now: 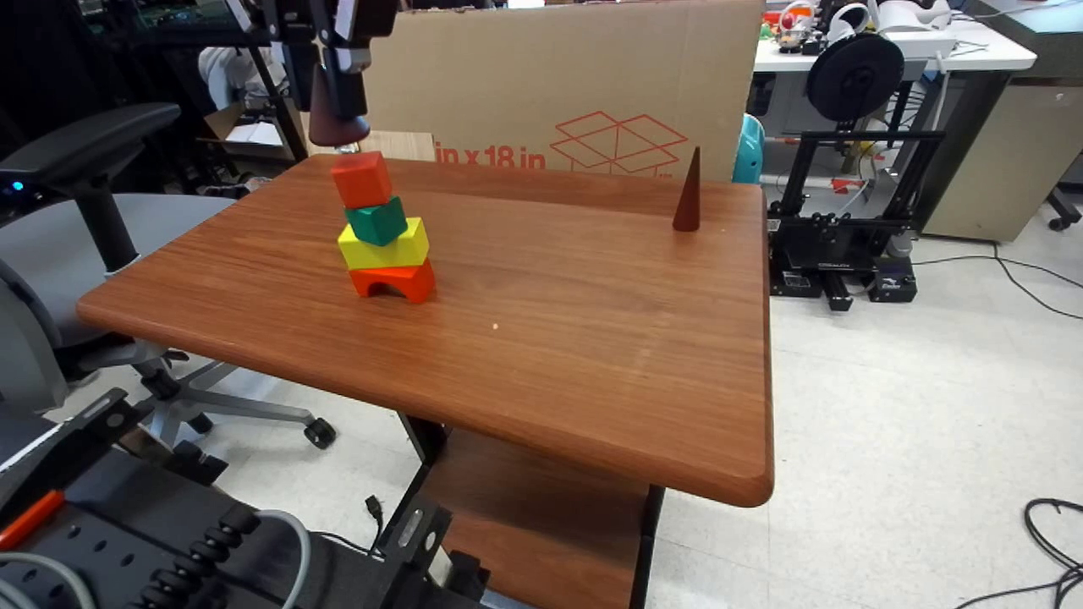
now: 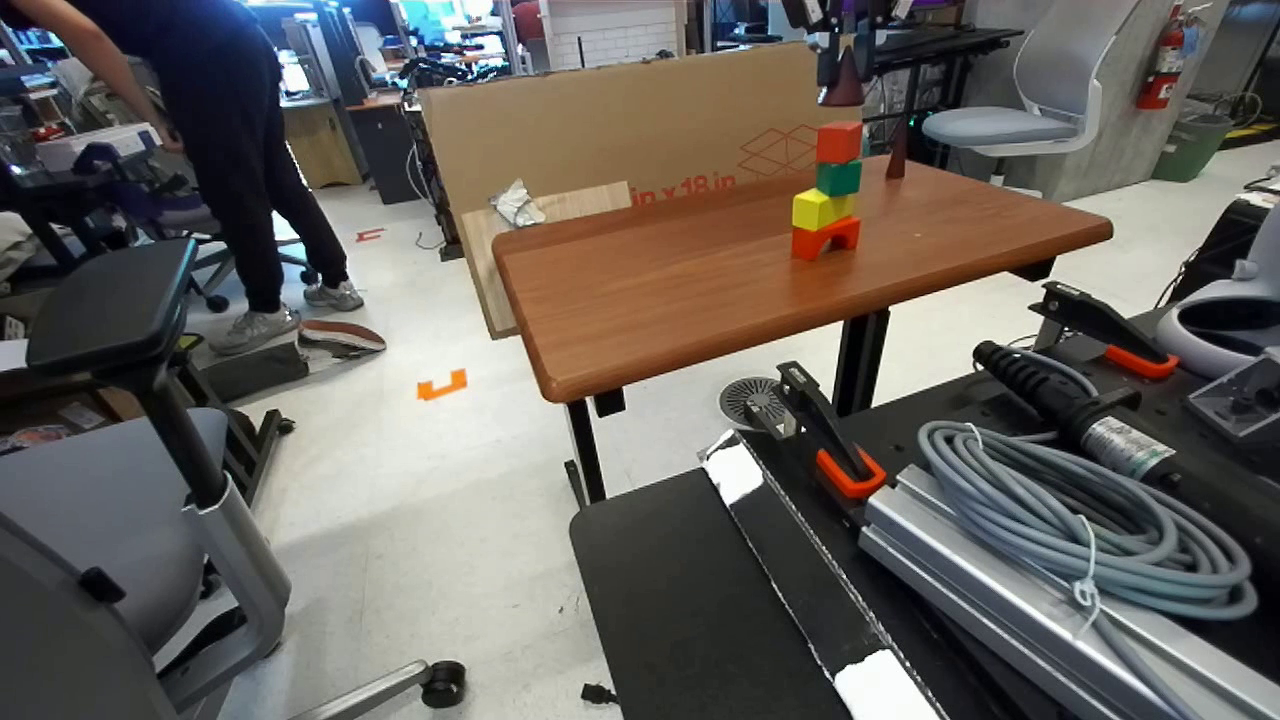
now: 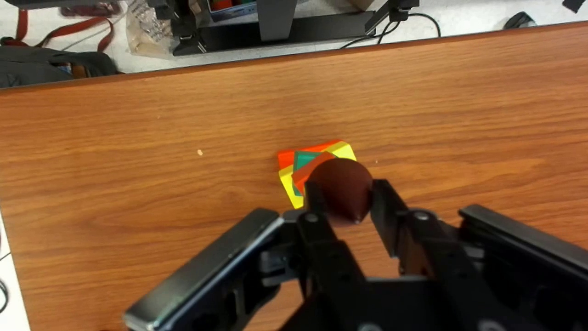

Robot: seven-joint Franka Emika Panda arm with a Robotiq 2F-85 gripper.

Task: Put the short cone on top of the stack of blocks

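The short cone [image 1: 335,125], dark reddish-brown, is held tip up, base down; it also shows in an exterior view [image 2: 845,88] and the wrist view [image 3: 342,184]. My gripper [image 3: 347,195] is shut on its sides. The stack of blocks stands on the table: orange arch [image 1: 415,282], yellow block [image 1: 385,247], green block [image 1: 377,222], red-orange block [image 1: 362,179] on top, each turned a little differently. In both exterior views the cone's base is above the top block with a gap. In the wrist view the cone covers part of the stack, which shows to its upper left.
A taller, slim dark brown cone [image 1: 689,196] stands upright on the wooden table [image 1: 575,338], away from the stack; it also shows in an exterior view [image 2: 897,150]. A large cardboard sheet [image 1: 550,76] stands along a table edge. A grey chair [image 1: 144,228] is near the table.
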